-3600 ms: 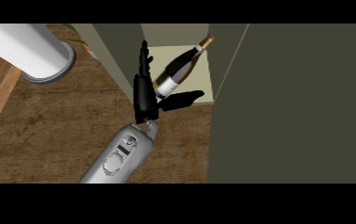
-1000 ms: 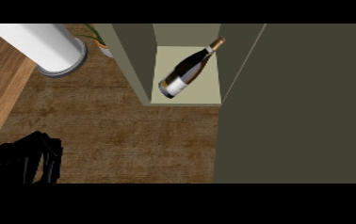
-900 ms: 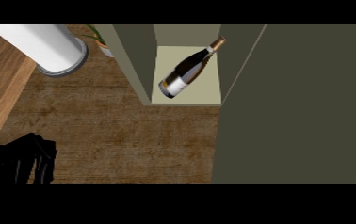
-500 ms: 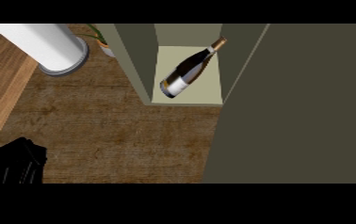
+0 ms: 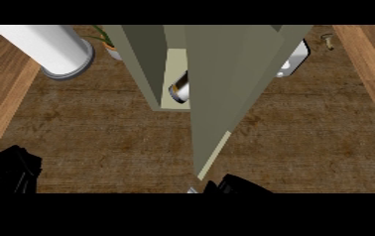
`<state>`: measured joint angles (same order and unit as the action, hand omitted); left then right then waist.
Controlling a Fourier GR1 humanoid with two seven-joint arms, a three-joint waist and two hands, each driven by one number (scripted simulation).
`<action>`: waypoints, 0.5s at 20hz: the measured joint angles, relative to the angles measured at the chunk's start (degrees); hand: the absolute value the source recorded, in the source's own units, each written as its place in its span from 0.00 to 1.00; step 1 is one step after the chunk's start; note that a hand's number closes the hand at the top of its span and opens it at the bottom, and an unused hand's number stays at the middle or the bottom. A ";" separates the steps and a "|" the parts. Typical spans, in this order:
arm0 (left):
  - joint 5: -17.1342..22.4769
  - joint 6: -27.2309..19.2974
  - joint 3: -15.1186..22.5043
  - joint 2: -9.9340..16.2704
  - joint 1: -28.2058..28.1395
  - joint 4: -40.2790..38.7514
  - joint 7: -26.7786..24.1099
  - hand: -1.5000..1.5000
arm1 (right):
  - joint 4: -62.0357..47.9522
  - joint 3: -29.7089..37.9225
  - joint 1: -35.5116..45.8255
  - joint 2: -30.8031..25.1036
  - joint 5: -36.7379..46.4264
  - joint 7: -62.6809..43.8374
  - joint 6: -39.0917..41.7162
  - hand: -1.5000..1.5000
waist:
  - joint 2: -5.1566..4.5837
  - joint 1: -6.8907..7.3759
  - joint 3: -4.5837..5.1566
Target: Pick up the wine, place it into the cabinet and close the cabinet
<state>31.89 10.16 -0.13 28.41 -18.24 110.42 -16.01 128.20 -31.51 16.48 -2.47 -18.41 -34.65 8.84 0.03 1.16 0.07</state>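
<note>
Nearest the lower edge, the right hand (image 5: 236, 185) shows only as a dark shape just below the bottom tip of the cabinet door (image 5: 219, 96); whether its fingers are spread, pressed together or hooked on the door's edge cannot be told, since only a small part of it is in view. Off to that hand's left, well apart at the lower left corner, the left hand (image 5: 18, 169) is a black mass over the wooden counter (image 5: 110, 141), touching nothing that can be seen, and its fingers cannot be read either. Beyond the right hand's fingers the door runs away up the view, swung partway across the cabinet (image 5: 147, 61) so that only a narrow slot of the pale interior remains open on its left side. Farther on, inside that slot, the wine bottle (image 5: 179, 87) lies on the cabinet floor, only its base end and a strip of label showing past the door. The placing looks done and the closing is the step in hand. The risk, as I judge it, is at the bottle's base: it sits close to the front opening, and if it juts past the front edge the door could catch on it and stop short, or nudge the bottle askew. A push applied only at the door's tip could also slip off the edge. Farthest out stand a white cylinder (image 5: 55, 49) and a small potted plant (image 5: 106, 41) to the left, and a white object (image 5: 294, 61) to the right behind the door.
</note>
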 measured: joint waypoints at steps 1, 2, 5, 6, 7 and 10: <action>-0.20 0.28 -0.11 -0.26 0.15 -0.45 0.03 1.00 | -1.21 -0.56 2.46 0.51 -0.35 0.11 -2.21 1.00 | 0.00 -0.08 -0.01; -0.17 0.59 -0.36 -0.38 0.60 -0.84 0.14 1.00 | -3.14 -0.69 5.16 0.91 -0.97 0.49 -4.28 1.00 | -0.02 -0.11 -0.01; 0.34 2.03 -1.53 -0.54 0.68 -1.07 0.42 1.00 | -7.99 -1.44 12.67 1.67 -2.94 1.37 -10.22 1.00 | -0.02 -0.13 -0.03; 0.39 2.34 -1.91 -0.66 0.56 -0.97 0.58 1.00 | -9.10 -1.44 15.28 1.83 -3.60 1.24 -12.33 1.00 | 0.00 -0.15 -0.03; 0.39 2.38 -2.00 -0.73 1.02 -1.04 1.14 1.00 | -11.43 -1.60 17.58 1.95 -4.38 2.30 -13.97 1.00 | -0.01 -0.14 -0.04; 0.23 4.08 -3.08 -1.02 0.84 -2.31 0.73 1.00 | -17.33 -1.21 22.79 2.18 -6.64 5.30 -17.63 1.00 | -0.04 -0.10 -0.03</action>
<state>32.12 14.24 -3.21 27.39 -17.40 108.11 -15.28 110.87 -32.73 39.27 -0.29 -25.05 -29.35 -8.79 0.00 1.06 0.04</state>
